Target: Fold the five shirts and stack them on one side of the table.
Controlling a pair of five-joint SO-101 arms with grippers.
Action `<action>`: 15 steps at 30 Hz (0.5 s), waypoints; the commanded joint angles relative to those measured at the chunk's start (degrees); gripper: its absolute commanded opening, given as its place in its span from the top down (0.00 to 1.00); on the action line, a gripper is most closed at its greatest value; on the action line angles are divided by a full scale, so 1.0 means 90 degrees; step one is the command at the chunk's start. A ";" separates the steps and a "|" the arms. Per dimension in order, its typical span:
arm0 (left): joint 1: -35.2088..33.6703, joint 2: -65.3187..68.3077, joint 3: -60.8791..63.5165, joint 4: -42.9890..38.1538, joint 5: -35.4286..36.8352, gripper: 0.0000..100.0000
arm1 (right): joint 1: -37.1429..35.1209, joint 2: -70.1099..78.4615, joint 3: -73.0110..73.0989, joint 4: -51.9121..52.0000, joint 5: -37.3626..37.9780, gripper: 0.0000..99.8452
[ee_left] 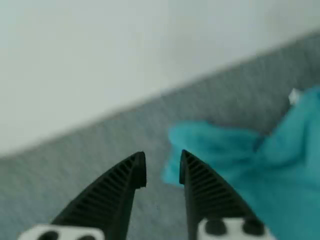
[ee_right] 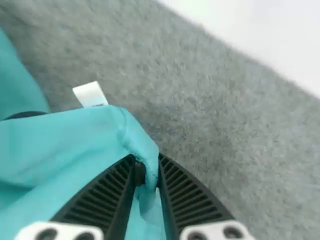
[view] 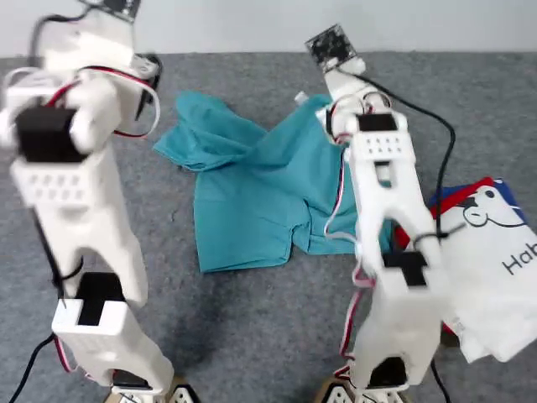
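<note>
Teal shirt (view: 252, 193) rumpled mid-table (view: 252, 336), long axis running away from the arm bases. Far edge beside the neck label (ee_right: 91, 95) pinched tight in right gripper (ee_right: 146, 172). Left gripper (ee_left: 162, 167) slightly spread, empty, just short of the sleeve. Shirts counted: at least four, teal plus white printed, red and blue shirts on the right arm's side
</note>
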 commanded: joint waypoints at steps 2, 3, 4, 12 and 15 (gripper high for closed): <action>0.0274 -0.0147 0.2799 0.0107 0.0176 0.88 | 0.0239 0.1792 -0.3145 0.0913 -0.0303 0.99; 0.0332 -0.0147 0.3277 0.0107 0.0176 0.88 | 0.0278 0.2173 -0.3712 0.1099 -0.0391 0.99; 0.0400 -0.0147 0.3726 0.0098 0.0166 0.88 | 0.0327 0.2535 -0.4278 0.1314 -0.0469 0.99; 0.0537 -0.0147 0.6129 0.0117 -0.0400 0.88 | 0.0357 0.3990 -0.8078 0.4694 -0.1065 0.78; 0.0811 -0.0186 0.6510 0.0117 -0.0547 0.88 | 0.0396 0.3600 -0.7912 0.5358 -0.1084 0.78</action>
